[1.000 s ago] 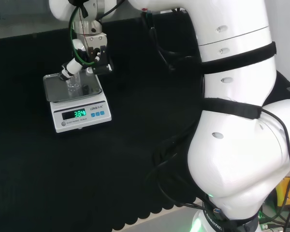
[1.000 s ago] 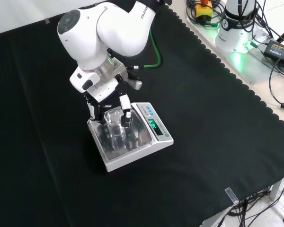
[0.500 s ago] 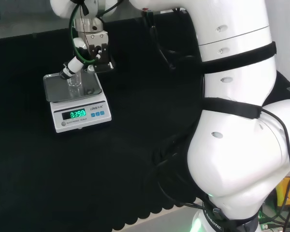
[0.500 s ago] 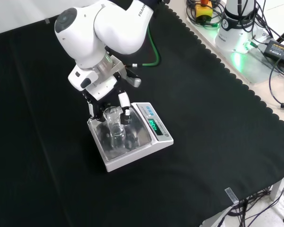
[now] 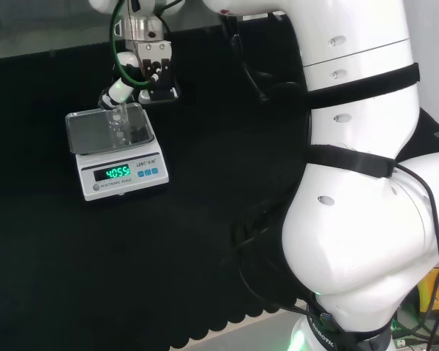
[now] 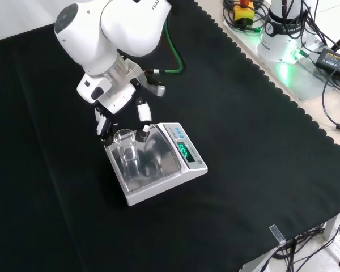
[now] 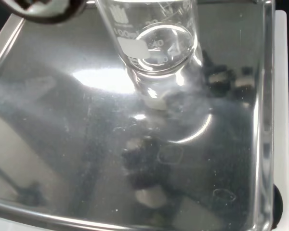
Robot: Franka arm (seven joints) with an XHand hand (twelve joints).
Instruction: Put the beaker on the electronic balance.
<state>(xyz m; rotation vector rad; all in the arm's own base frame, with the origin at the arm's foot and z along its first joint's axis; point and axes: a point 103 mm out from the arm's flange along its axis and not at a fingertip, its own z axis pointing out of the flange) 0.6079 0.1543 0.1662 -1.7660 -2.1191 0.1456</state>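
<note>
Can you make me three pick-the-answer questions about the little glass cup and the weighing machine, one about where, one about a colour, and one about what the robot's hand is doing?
1. Where does the beaker stand?
A. on the black cloth beside the balance
B. on the shiny pan of the electronic balance
C. up in the air, held in the fingers

2. What colour are the lit digits on the balance?
A. green
B. red
C. blue

3. What is the hand doing?
A. curled round the beaker
C. pressing the balance's buttons
B. open, fingers off the glass

Answers:
1 B: the front view shows the beaker upright on the metal pan.
2 A: the head view shows green digits glowing on the balance's front.
3 B: in the front view the fingers hang spread on either side of the beaker's rim, with a gap to the glass.
</note>
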